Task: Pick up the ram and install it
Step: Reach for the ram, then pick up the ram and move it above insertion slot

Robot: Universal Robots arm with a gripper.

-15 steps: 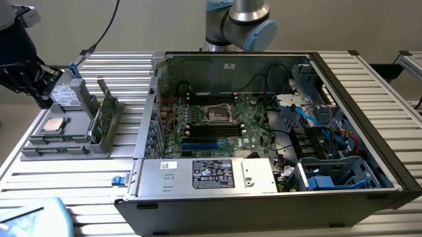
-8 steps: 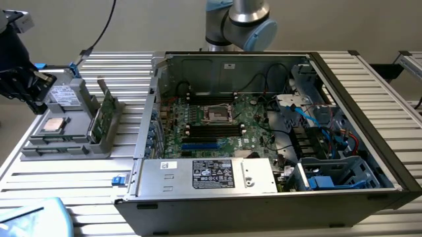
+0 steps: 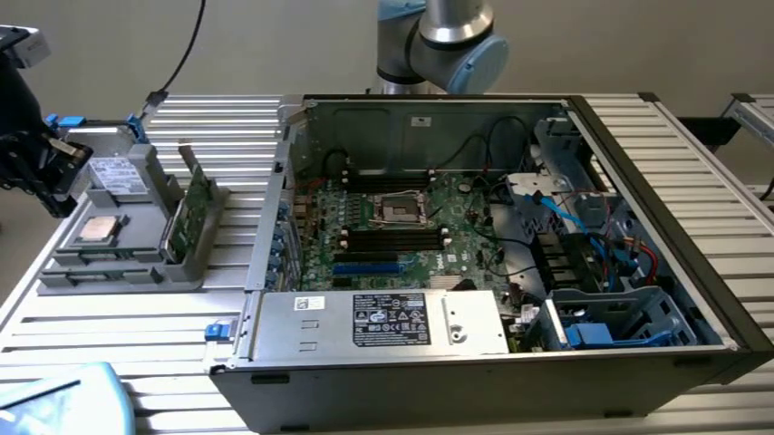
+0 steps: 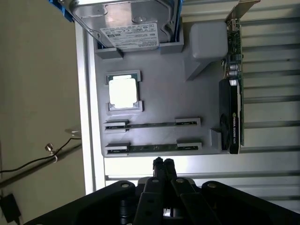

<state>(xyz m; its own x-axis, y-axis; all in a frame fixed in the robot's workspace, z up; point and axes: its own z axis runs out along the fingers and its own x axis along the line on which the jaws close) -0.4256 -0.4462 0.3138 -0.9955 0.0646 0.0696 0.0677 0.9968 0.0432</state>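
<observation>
Closest, in the wrist view: claw (image 4: pixel 163 164), black fingertips pressed together, clenched on nothing, poised just short of a grey tray (image 4: pixel 164 93) on the ribbed metal surface (image 4: pixel 267 136). Next, the ram (image 4: pixel 152 148), a slim green stick on edge in the tray's nearest holder, apart from the claw. Just beyond, what looks like a second stick (image 4: pixel 152 124). Farther on, a square processor (image 4: pixel 123 91), then a hard drive (image 4: pixel 126 23); alongside, an upright graphics card (image 4: pixel 230 117). Farthest, in the exterior view, an open computer case (image 3: pixel 484 390), motherboard (image 3: pixel 411 227) exposed.

Soft even light; square chip (image 4: pixel 123 91) glares, perhaps overexposed.
</observation>
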